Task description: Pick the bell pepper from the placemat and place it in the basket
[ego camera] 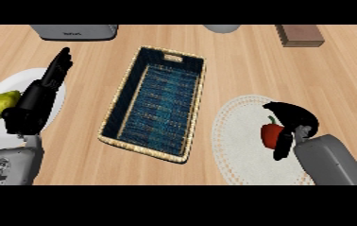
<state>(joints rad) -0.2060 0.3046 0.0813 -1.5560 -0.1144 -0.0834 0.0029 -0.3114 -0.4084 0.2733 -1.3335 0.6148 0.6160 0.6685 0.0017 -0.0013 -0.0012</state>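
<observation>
A red bell pepper [270, 134] with a green stem lies on the round white placemat [241, 140] at the lower right. My right hand [293, 121] is curled over and around the pepper from its right side, hiding part of it. The woven basket [118, 102] with a dark blue inside stands at the centre, left of the placemat, with nothing in it. My left hand [42, 95] rests open at the left edge, fingers straight and pointing up, over a white plate.
A white plate [17, 78] at the left holds a yellow-green fruit [8, 99]. A grey appliance [73, 31] sits at the top left, a grey round object [222, 28] at top centre, and a brown block [300, 35] at the top right.
</observation>
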